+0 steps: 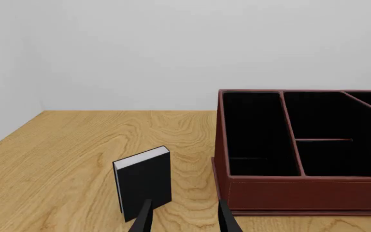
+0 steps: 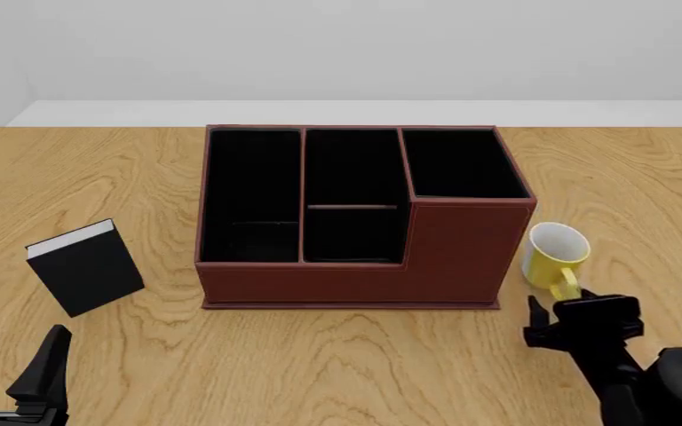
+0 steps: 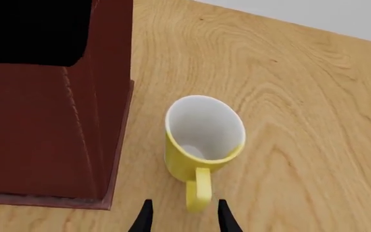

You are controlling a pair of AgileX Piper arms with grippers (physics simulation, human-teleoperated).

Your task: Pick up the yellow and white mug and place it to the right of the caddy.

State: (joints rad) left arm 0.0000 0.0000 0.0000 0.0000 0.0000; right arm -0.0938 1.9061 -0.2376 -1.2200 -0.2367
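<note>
The yellow and white mug [image 2: 551, 253] stands upright on the table just right of the reddish-brown caddy [image 2: 353, 262], a small gap apart, its yellow handle pointing toward the near edge. In the right wrist view the mug [image 3: 202, 140] shows its white inside beside the caddy's wall [image 3: 37, 130]. My right gripper [image 2: 567, 306] is open, and its fingers [image 3: 225, 217] straddle the lower end of the handle without clearly touching it. My left gripper [image 2: 11, 346] is open and empty at the near left, well left of the caddy's left corner [image 1: 301, 191].
A small black book with white pages [image 2: 86, 266] stands upright left of the caddy and shows close ahead in the left wrist view [image 1: 145, 181]. The wooden table [image 2: 625, 177] ends at a white wall behind.
</note>
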